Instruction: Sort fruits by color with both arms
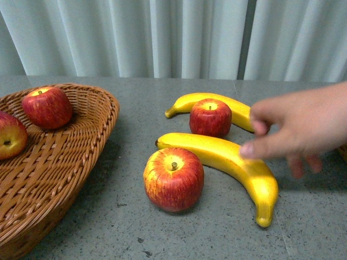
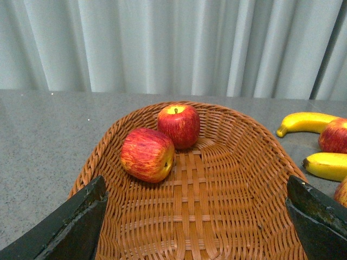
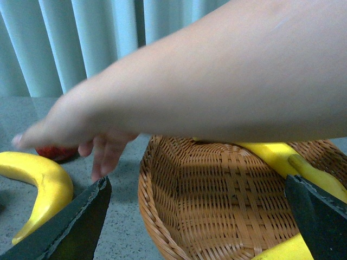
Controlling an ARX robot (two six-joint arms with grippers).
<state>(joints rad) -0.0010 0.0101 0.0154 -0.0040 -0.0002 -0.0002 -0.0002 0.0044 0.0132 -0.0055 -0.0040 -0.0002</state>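
Observation:
On the grey table lie two red apples, one near (image 1: 173,179) and one further back (image 1: 210,117), and two yellow bananas, one near (image 1: 227,160) and one far (image 1: 187,101). Two more apples (image 1: 47,106) (image 1: 10,135) sit in a wicker basket (image 1: 103,108) at the left. My left gripper (image 2: 196,222) is open and empty above that basket (image 2: 217,216), short of its apples (image 2: 147,154) (image 2: 179,124). My right gripper (image 3: 198,222) is open and empty above a second wicker basket (image 3: 217,189) that holds bananas (image 3: 282,154). Neither arm shows in the front view.
A bare human hand (image 1: 293,130) reaches in from the right over the near banana. Its forearm (image 3: 227,81) crosses the right wrist view above the basket. A pale curtain (image 1: 173,38) hangs behind the table. A banana (image 3: 43,184) lies left of the right basket.

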